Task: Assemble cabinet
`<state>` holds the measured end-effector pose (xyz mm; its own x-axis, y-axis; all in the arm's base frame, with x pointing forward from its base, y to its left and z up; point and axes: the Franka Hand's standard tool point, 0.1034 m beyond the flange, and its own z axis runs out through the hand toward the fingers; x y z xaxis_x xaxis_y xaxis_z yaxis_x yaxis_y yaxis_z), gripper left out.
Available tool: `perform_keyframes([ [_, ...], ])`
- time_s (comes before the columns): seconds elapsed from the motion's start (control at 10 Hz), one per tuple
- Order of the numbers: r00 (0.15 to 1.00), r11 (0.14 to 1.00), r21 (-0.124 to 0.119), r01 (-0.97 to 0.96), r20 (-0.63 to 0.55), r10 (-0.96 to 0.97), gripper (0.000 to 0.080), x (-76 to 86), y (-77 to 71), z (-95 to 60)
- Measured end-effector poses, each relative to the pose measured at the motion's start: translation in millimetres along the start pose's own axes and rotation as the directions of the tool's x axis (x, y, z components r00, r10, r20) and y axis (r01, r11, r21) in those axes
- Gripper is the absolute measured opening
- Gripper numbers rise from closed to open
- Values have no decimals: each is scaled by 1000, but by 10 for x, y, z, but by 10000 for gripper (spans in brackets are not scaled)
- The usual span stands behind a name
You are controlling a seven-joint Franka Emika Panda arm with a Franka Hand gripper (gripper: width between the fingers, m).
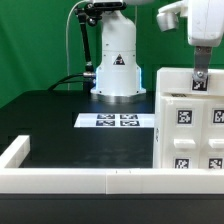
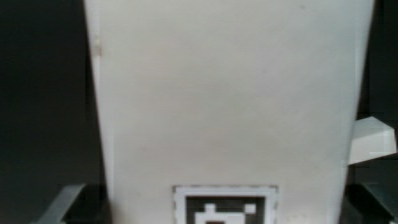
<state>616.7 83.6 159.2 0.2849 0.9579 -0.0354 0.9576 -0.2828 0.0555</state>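
The cabinet (image 1: 190, 125) is the big white tagged body standing at the exterior view's right, against the front rail. My gripper (image 1: 200, 82) reaches down from above onto the separate white top piece on it. In the wrist view a tall white cabinet panel (image 2: 214, 100) with a tag at its near end fills the picture. It lies between my gripper's (image 2: 222, 208) two dark fingers, which press against its two sides. The gripper is shut on the top piece. Several tags show on the cabinet's front face.
The marker board (image 1: 116, 121) lies flat on the black table in front of the robot's white base (image 1: 117, 62). A long low white border rail (image 1: 80, 178) runs along the front and turns up at the exterior view's left. A small white part (image 2: 368, 140) shows beside the panel.
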Motion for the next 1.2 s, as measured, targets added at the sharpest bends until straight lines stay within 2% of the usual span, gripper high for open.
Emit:
perform_keyframes([
  [0.1, 1000, 1000, 0, -8, 0, 8, 550, 1, 0, 0],
  [0.4, 954, 954, 2, -299, -1, 299, 551, 2, -5, 5],
  [0.6, 881, 881, 2, -474, -3, 474, 551, 2, -13, 8],
  [1.0, 596, 596, 14, -803, -11, 803, 551, 24, -22, 13],
  [1.1, 474, 474, 9, -880, -26, 880, 551, 41, -26, 8],
  [1.2, 463, 463, 11, -886, -24, 886, 551, 25, -22, 13],
])
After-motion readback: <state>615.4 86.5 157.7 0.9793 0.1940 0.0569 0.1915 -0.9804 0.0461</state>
